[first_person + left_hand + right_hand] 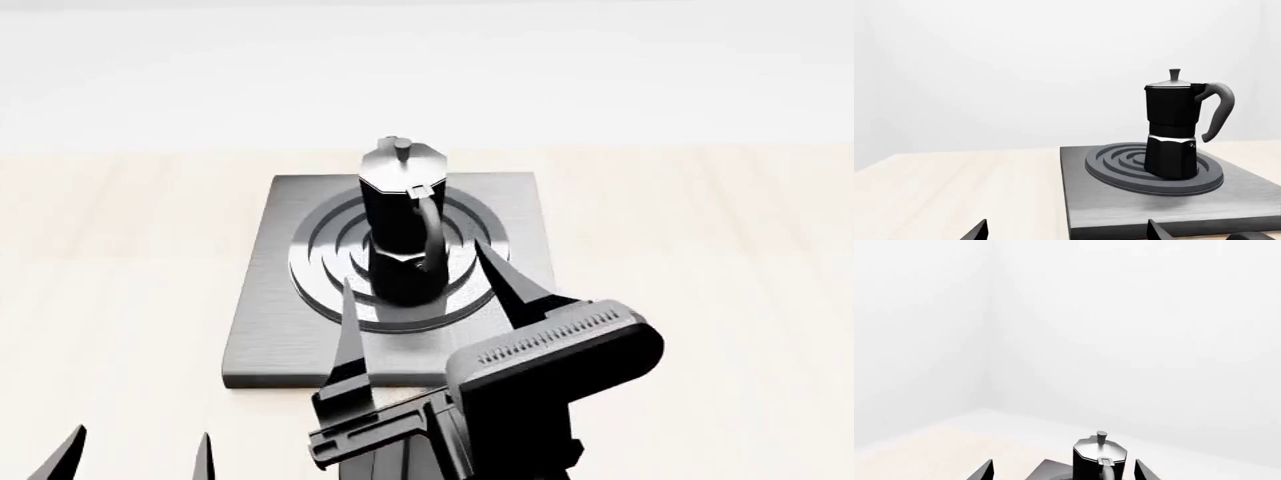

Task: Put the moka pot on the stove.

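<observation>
I see the moka pot (pixel 400 225) standing upright on the stove (pixel 287 330), resting on the raised concentric rings (pixel 1121 172) and apart from both grippers. It is a small black pot with faceted sides, pinched at a narrow waist where a thin bright band runs round it. Its lid is silvery grey with a small knob on top, and in the left wrist view the curved black handle (pixel 1217 112) arcs out from just under the lid. From my head camera the handle points toward 6 o'clock, straight at the robot. In the left wrist view the pot sits off-centre on the rings rather than on their middle.

The stove is a flat square slab of brushed grey metal with faint streaks along its surface and a thick dark front edge. The rings are darker and matte, stepped up from the plate. The slab lies on a pale wooden table (pixel 120 250) with a soft grain, and a plain white wall rises behind.

My right gripper (pixel 427 290) hangs at 6 o'clock from the pot, its two long black tapered fingers spread wide, one either side of the pot's base, touching nothing. Behind them is a blocky black housing with a ribbed strip. My left gripper (pixel 134 455) sits at about 7 o'clock, well apart from the stove; only its two pointed black fingertips show, parted with bare table between them and holding nothing.
</observation>
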Robot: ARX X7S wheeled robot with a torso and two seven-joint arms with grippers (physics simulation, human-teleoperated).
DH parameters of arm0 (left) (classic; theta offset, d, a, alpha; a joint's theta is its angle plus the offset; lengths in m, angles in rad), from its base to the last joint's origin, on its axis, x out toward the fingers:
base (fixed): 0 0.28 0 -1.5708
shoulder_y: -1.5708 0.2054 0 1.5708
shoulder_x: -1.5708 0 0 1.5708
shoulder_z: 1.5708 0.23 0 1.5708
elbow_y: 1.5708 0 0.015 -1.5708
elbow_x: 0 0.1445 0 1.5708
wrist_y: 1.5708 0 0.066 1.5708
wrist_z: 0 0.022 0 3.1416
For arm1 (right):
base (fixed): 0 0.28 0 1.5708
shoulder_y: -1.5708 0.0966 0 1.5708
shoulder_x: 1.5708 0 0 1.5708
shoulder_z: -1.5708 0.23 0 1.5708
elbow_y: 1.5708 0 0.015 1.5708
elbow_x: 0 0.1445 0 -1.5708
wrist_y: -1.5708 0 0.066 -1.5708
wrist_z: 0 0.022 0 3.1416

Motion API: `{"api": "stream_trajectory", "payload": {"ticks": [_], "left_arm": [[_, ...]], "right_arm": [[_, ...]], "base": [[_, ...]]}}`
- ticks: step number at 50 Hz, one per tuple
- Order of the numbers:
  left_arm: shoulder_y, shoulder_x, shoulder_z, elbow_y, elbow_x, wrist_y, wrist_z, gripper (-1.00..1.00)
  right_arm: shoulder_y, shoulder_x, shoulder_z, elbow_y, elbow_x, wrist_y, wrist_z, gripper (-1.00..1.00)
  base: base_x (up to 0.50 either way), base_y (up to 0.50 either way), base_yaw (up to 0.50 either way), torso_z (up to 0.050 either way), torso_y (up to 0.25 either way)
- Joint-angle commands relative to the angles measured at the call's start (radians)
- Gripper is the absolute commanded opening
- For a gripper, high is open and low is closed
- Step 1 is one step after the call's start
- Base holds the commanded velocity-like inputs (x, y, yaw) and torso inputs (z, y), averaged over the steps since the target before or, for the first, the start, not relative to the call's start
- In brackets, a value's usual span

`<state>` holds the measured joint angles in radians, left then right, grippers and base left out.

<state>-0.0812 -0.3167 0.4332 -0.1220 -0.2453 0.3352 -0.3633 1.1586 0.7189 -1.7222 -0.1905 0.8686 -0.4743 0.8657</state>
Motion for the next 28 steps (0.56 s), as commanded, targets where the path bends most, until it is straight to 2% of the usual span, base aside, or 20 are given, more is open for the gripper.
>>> {"api": "stream_trajectory", "payload": {"ticks": [1,28], "left_arm": [[0.0,0.004,-0.003,-0.007,-0.008,0.016,0.008,1.0],[-0.001,0.001,0.001,-0.007,-0.013,0.018,0.003,1.0]], "right_arm": [[0.003,0.025,0.002,-0.077,-0.051,0.025,0.046,1.0],[-0.022,0.052,-0.013,-0.183,-0.166,0.074,0.135,1.0]], "base": [[0.0,0.0,0.0,0.0,0.0],[0.0,0.0,0.0,0.0,0.0]]}}
